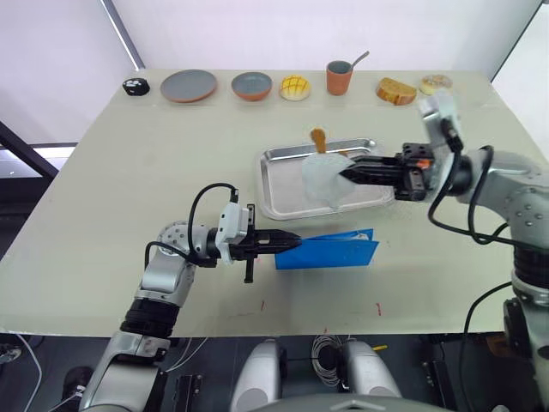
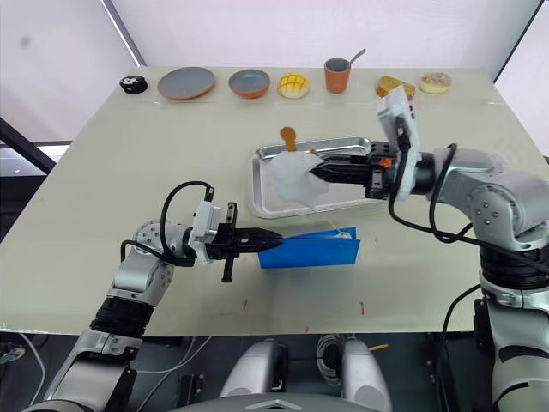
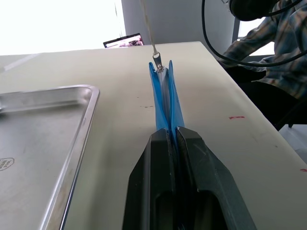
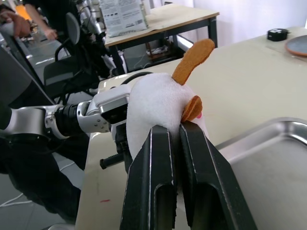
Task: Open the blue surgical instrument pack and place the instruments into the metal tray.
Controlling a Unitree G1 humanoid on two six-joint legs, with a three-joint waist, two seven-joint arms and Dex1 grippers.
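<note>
your left gripper is pressed together on the near end of the flat bright-blue surgical instrument pack, which stands on edge on the table just in front of the shiny rectangular stainless-steel tray; its long axis runs straight away from the fingers toward your right side. your right gripper pinches a small white wad with orange bits over the tray, so it is the arm nearer the pack's free far end, where a silver zipper pull with a cord is fixed; no instruments lie in the tray yet
</note>
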